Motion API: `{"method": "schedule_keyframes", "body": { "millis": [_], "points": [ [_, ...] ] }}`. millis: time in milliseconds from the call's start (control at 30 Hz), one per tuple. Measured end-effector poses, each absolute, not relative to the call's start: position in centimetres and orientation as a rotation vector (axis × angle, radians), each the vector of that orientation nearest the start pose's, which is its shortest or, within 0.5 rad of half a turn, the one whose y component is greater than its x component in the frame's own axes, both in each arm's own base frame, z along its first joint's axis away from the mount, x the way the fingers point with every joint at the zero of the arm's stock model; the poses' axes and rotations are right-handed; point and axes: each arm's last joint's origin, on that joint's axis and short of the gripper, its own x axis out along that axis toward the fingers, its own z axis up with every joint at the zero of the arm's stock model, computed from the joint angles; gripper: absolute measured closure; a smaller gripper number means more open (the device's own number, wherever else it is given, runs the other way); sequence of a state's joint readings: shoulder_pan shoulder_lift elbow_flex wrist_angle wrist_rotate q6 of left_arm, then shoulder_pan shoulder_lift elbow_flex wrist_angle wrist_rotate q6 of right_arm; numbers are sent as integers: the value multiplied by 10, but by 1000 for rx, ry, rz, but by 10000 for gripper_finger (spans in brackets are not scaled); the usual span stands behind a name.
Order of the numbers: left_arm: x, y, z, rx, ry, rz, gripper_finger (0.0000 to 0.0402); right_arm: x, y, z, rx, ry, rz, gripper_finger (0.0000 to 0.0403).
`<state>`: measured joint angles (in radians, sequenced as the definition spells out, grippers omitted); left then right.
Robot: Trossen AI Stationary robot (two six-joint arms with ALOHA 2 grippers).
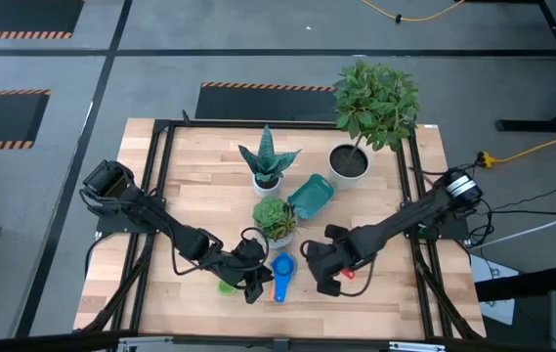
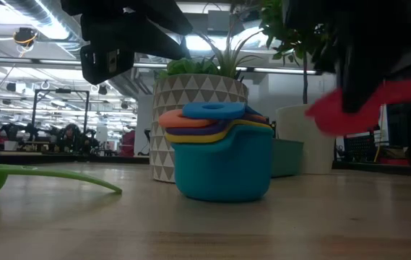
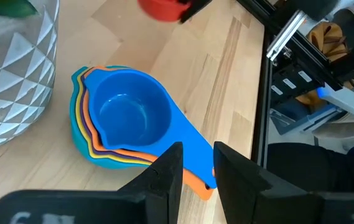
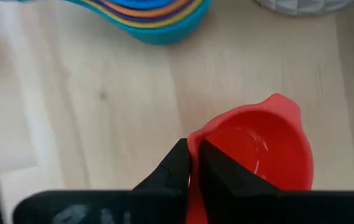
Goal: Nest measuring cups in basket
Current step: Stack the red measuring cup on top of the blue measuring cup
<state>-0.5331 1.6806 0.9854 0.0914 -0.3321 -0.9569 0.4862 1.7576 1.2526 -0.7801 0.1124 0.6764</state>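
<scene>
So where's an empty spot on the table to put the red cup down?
Bare wood lies on the wooden table's left side, beside the spiky potted plant, and along its right front edge. It's crowded between the stacked plastic cups, green cup and both tools.

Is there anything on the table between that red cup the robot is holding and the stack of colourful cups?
Nothing. In the right wrist view, only bare wood separates the red cup, pinched by the right gripper, from the stack of cups.
</scene>
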Motion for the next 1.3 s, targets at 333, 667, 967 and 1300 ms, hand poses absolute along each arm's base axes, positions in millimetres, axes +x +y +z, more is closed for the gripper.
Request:
{"method": "schedule_keyframes", "body": {
  "millis": [333,667,967,1300],
  "points": [
    [310,-172,201,-675,587,81,319,319,145,165,298,1345,-289,374],
    [309,-172,201,-648,588,73,319,323,140,157,317,1360,-329,374],
    [309,-172,201,-649,588,73,319,324,138,157,323,1354,-328,333],
    [309,-172,201,-649,588,73,319,325,137,157,304,1354,-309,324]
  ]
}}
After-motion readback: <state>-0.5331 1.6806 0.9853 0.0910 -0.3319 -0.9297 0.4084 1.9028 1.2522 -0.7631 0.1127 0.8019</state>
